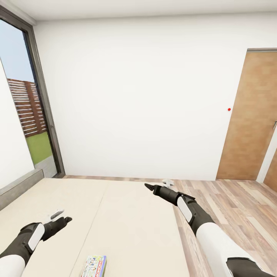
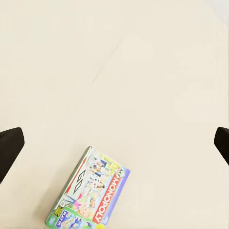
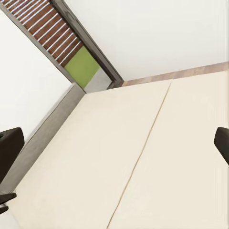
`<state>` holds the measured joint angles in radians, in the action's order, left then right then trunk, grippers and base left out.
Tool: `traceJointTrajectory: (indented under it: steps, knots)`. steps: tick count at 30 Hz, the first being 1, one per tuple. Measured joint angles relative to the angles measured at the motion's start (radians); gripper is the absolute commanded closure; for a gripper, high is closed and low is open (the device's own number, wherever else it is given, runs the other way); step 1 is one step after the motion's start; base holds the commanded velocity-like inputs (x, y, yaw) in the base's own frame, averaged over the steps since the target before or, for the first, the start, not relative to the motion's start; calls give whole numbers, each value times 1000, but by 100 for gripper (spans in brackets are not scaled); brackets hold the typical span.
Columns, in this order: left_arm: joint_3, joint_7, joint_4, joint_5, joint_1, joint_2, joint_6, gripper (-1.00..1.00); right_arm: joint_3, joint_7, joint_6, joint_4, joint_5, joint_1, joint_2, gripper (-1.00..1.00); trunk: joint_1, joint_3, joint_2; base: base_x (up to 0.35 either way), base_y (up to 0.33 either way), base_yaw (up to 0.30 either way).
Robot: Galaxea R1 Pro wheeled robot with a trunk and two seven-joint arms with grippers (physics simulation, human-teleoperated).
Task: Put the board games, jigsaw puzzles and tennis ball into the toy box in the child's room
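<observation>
Head view: bed (image 1: pixel 127 215) takes the lower half, beige mattress with grey headboard (image 1: pixel 19 188) on the robot's left. Monopoly box (image 1: pixel 94 266) lies flat on the mattress at the near edge, between the arms, closer to the left one. Left gripper (image 1: pixel 63 220) hovers over the mattress beyond the box, jaws look apart, nothing in them. Right gripper (image 1: pixel 149 187) reaches out over the bed's far right edge near the wood floor (image 1: pixel 238 207); aperture unclear from here. Brown door (image 1: pixel 252 115) well past the bed on the right.

Left wrist view: Monopoly box (image 2: pixel 90 193) sits on bare mattress near the frame edge, tilted diagonal. Dark fingertips (image 2: pixel 9 145) at both sides, wide apart, empty. Risk: the box is off the jaw centreline, so a straight descent likely lands on mattress or clips one corner and slides the box.

Right wrist view: mattress seam (image 3: pixel 143 152), headboard (image 3: pixel 47 129), window frame (image 3: pixel 88 43). Fingertips (image 3: pixel 10 145) spread wide, empty.

Risk: a thin flat box on soft mattress gives little edge to pinch; fingers may dig in or the box may slip out. Box sits very close to the robot, awkward reach. Second bed game not seen here, could get missed.
</observation>
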<state>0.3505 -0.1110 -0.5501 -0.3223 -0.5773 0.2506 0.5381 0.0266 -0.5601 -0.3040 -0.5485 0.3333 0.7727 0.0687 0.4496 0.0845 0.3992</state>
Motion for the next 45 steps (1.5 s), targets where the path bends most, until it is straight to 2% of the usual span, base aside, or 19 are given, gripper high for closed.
traceJointTrajectory:
  steps: [6,13,21,24,28,29,34,37,40,41,45]
  knots:
    - [0,-10,66,5,4,4,-24,-100,1,9,3,-3,2,-6,-3,-100,0,0,0,0,0,0]
    - [3,-9,167,5,7,2,-142,-100,0,9,3,-3,1,-9,0,-100,0,0,0,0,0,0]
    - [3,-7,185,8,7,1,-167,-100,-2,2,3,-16,0,-10,1,-100,0,0,0,0,0,0]
    - [2,-9,186,10,7,1,-170,-100,-4,1,2,-59,-2,-25,3,-100,0,0,0,0,0,0]
    - [0,-13,187,11,8,4,-171,-100,-20,-1,-6,-164,-3,-76,4,-100,0,0,0,0,0,0]
    - [-1,-13,187,12,8,5,-171,-100,-35,-1,-10,-219,-3,-100,3,-100,0,0,0,0,0,0]
    - [-2,-14,187,22,8,6,-170,-100,-78,2,-38,-364,-1,-162,-1,-100,0,0,0,0,0,0]
    - [-3,-14,187,61,8,5,-171,-100,-96,6,-77,-454,-1,-202,-2,-100,0,0,0,0,0,0]
    - [-4,-14,188,100,8,2,-171,-100,-101,8,-91,-477,-2,-212,-2,-100,0,0,0,0,0,0]
    - [-5,-13,188,127,8,0,-171,-100,-103,9,-97,-486,-3,-216,-1,-100,0,0,0,0,0,0]
    - [-10,-14,189,194,8,-7,-169,-100,-107,14,-110,-497,-4,-220,1,-100,0,0,0,0,0,0]
